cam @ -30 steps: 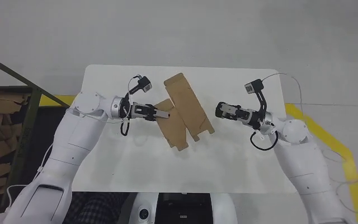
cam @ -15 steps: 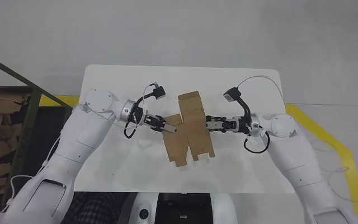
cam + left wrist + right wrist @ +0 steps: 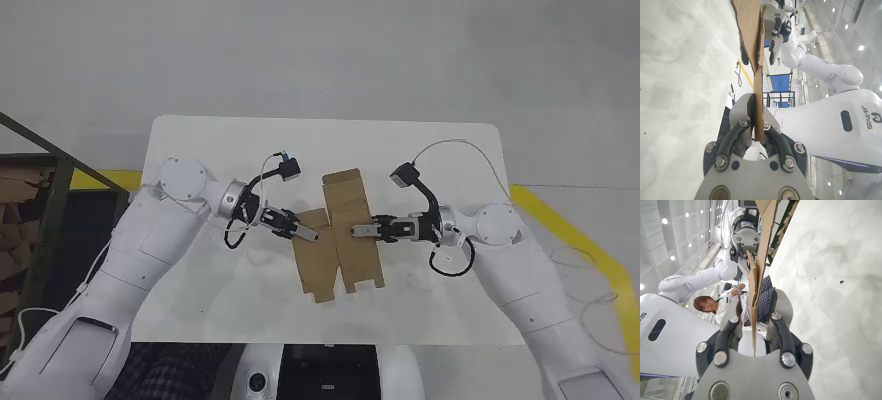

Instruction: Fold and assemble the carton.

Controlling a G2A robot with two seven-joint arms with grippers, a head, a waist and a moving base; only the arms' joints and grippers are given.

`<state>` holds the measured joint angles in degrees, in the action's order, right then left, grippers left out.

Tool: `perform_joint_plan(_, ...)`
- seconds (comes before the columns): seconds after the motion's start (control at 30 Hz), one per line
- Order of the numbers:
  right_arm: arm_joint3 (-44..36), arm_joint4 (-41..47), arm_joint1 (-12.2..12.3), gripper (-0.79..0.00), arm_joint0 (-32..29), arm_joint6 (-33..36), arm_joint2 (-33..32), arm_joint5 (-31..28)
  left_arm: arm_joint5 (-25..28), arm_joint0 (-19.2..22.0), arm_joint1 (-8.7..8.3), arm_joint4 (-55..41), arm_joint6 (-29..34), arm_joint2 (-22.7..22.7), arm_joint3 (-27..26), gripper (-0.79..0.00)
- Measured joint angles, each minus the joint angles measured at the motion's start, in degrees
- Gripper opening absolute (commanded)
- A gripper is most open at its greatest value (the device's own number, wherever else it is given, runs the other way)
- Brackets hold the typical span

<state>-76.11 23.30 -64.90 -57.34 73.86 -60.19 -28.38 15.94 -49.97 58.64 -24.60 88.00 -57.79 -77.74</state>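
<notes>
Holding the flat brown cardboard carton [image 3: 338, 258] over the white table [image 3: 200, 160].
Left tool [image 3: 310, 233] pinches one carton edge; right tool [image 3: 357, 231] straddles the opposite edge, fingers apart.

Plain brown carton [image 3: 338, 245]; white table [image 3: 200, 145] with dark specks; yellow floor stripe [image 3: 100, 179]; dark green frame [image 3: 30, 137]

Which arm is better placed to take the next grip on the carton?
Right, probably: the right gripper is open around an edge of the carton, ready to close. The left gripper is shut on the opposite flap.
</notes>
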Motion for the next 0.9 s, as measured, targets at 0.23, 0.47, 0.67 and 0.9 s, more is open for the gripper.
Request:
perform_joint_plan(0.23, 0.6, 1.3, 0.2, -0.785, -0.4, -3.2, -1.5, 0.7, -2.4, -0.1, -0.1, -4.8, -2.1, -1.4, 1.3, 0.0)
perform_joint_plan(0.47, -1.8, -3.0, 1.1, -0.785, -2.8, -16.6, -6.9, 5.0, -4.1, -2.7, -0.55, -7.1, -13.2, -5.6, 0.3, 0.0)
perform_joint_plan(0.67, -8.8, -8.1, 1.6, -0.785, -6.9, -31.1, -10.8, 13.4, -5.9, -5.7, -0.98, -5.6, -21.4, -8.1, -2.7, 0.0)
perform_joint_plan(0.9, -18.1, -9.6, 1.2, -0.785, -11.8, -43.4, -10.7, 20.7, -6.2, -8.1, -0.94, -2.3, -26.8, -8.0, -5.6, 0.0)
